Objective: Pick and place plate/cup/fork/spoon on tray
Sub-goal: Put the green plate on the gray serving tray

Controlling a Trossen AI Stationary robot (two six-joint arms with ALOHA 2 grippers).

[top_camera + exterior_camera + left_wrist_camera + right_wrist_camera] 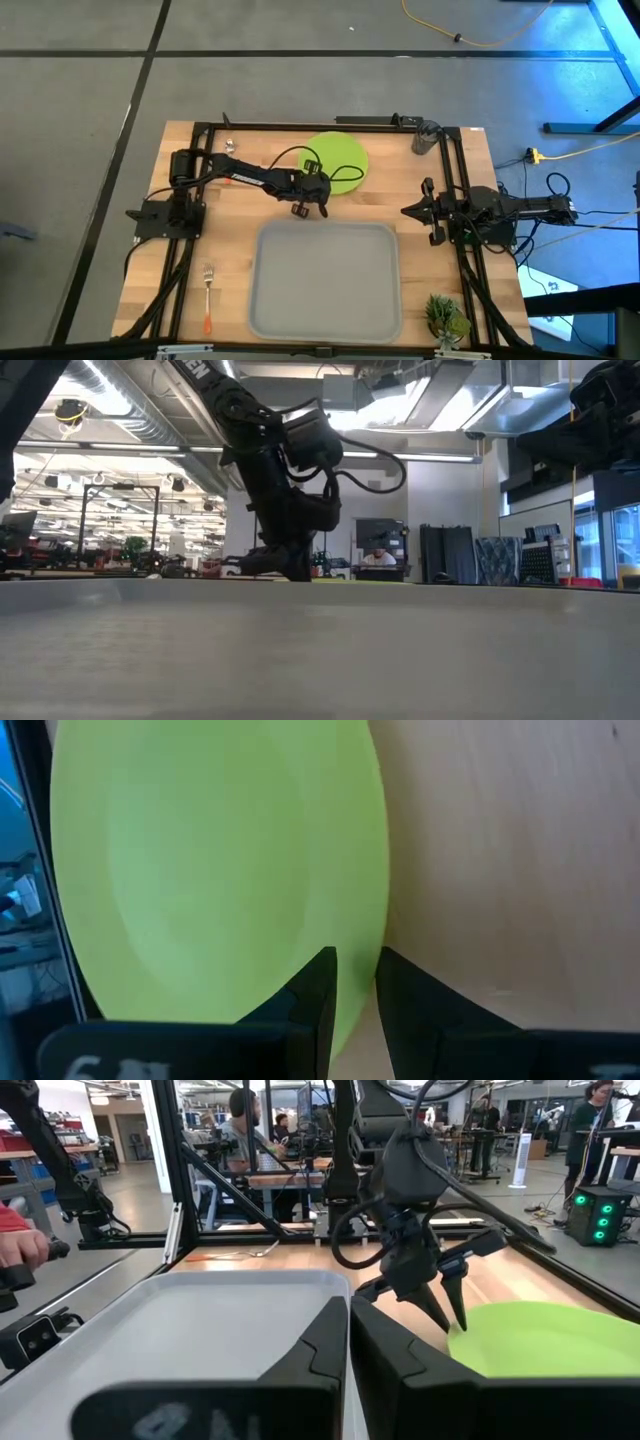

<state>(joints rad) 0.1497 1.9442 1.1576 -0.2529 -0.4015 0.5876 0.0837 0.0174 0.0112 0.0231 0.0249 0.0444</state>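
The lime-green plate [340, 155] lies flat at the table's far middle. My left gripper [310, 208] is open and tipped down over the plate's near-left rim [372, 900]. One finger is above the plate and the other outside it [442, 1305]. The light-grey tray [325, 280] lies in the near middle. The fork [207, 290] lies left of the tray, and the dark cup [425, 138] stands at the far right. A small silvery piece [228, 146] at the far left may be the spoon. My right gripper [410, 212] waits shut at the right. My left gripper has the plate's near-left rim [362, 1005] running between its two fingers, which slant down from the table's left. Whether either finger touches the plate I cannot tell. The plate lies flat on the table.
Black frame rails [190, 230] run along the table's left, far and right sides. A small potted plant [445, 318] stands at the near right corner. People and workbenches show in the room beyond the table.
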